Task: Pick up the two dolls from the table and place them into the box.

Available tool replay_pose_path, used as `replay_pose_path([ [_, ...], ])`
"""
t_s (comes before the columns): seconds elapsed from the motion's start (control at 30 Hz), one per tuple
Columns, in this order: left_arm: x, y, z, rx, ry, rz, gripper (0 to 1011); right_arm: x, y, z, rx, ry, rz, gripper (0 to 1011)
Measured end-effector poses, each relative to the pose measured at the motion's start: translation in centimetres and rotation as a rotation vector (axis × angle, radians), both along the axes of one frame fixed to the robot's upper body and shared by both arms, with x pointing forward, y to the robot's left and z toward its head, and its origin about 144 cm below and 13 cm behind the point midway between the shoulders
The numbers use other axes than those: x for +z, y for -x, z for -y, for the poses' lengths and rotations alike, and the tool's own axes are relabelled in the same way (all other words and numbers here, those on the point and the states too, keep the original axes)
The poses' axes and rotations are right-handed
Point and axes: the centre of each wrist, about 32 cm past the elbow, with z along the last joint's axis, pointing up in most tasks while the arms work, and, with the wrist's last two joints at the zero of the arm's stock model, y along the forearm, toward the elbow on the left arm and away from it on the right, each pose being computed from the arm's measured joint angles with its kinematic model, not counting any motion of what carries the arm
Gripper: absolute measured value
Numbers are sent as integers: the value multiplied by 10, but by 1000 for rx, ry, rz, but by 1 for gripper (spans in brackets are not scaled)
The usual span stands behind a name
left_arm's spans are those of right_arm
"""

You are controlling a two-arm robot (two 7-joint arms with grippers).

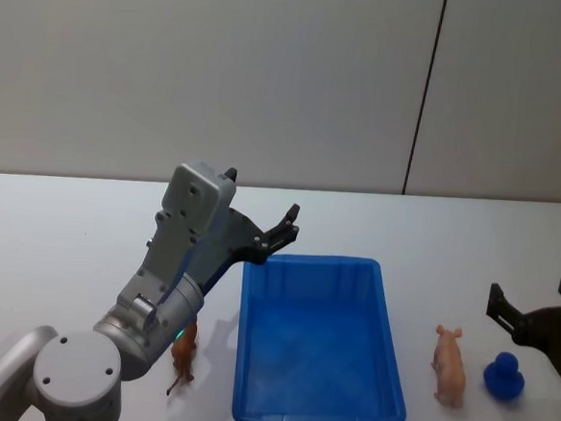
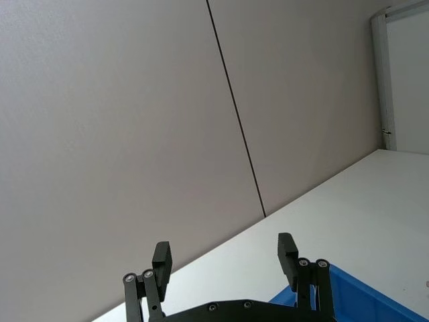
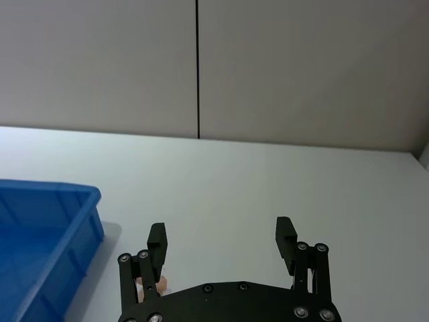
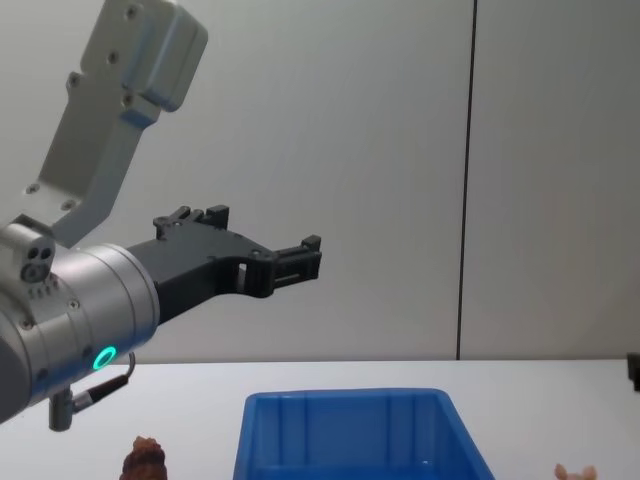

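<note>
- The left gripper (image 2: 224,258) is raised high above the table (image 1: 66,253), over the far left corner of the box (image 1: 311,262). Its fingers are spread wide and there is nothing between them.
- The right gripper (image 3: 221,238) is low at the right edge of the table. Its fingers are also spread and hold nothing.
- The box stands in the middle of the table, close to the near edge, and nothing lies inside it.
- The brown doll (image 1: 183,358) is on the table just beside the left wall of the box, towards its near corner.
- The pink doll (image 1: 450,367) lies on the table to the right of the box, apart from it.
- A small blue toy (image 1: 505,376) stands just beside the pink doll, on the side of the right gripper.
</note>
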Motion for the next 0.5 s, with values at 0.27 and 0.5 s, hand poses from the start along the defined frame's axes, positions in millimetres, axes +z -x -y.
replay_pose_path([
  [0.27, 0, 0, 0, 0, 0, 0, 1001, -14, 0, 6, -11, 2, -62, 1001],
  [0.5, 0, 0, 0, 0, 0, 0, 1001, -25, 0, 9, -17, 2, -105, 1001],
])
